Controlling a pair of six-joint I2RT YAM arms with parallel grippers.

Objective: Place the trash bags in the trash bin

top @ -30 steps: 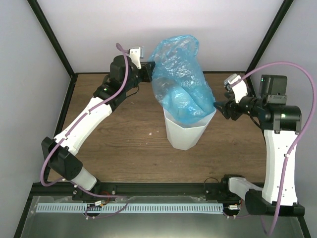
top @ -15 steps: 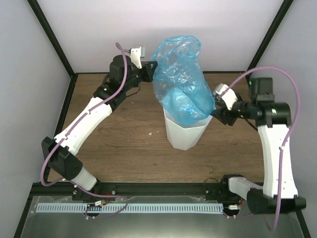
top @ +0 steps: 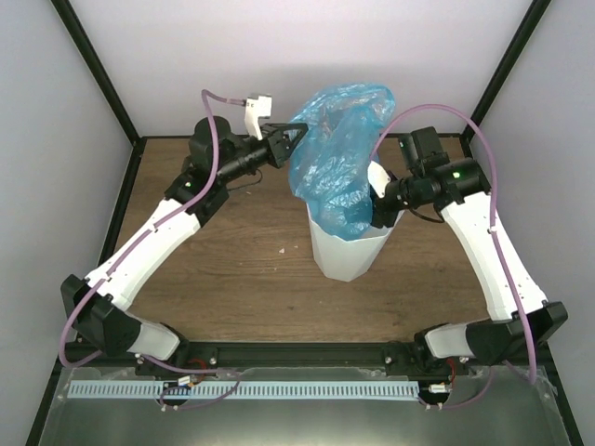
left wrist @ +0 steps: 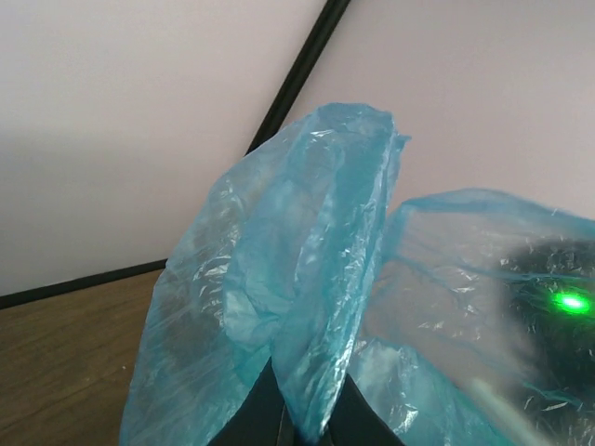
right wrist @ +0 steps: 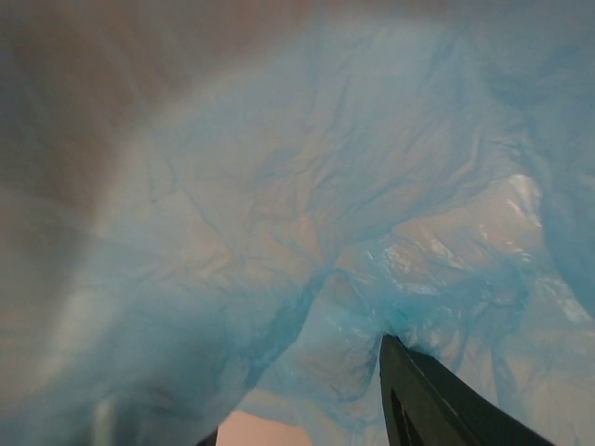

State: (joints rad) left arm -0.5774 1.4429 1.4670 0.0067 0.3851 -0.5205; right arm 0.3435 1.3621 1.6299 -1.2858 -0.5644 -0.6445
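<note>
The left pincer (top: 301, 138) is clamping the top of the trash bag (top: 339, 153), ten o'clock of the trash bin (top: 346, 253), its bottom sagging inside the rim; the right pincer (top: 377, 202), at three o'clock, is sitting buried in film, part open; pushing downward gently is looking wisest.

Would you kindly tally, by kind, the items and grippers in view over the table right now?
trash bag, light blue: 1
trash bin, white: 1
grippers, the left gripper and the right gripper: 2
Total: 4
</note>
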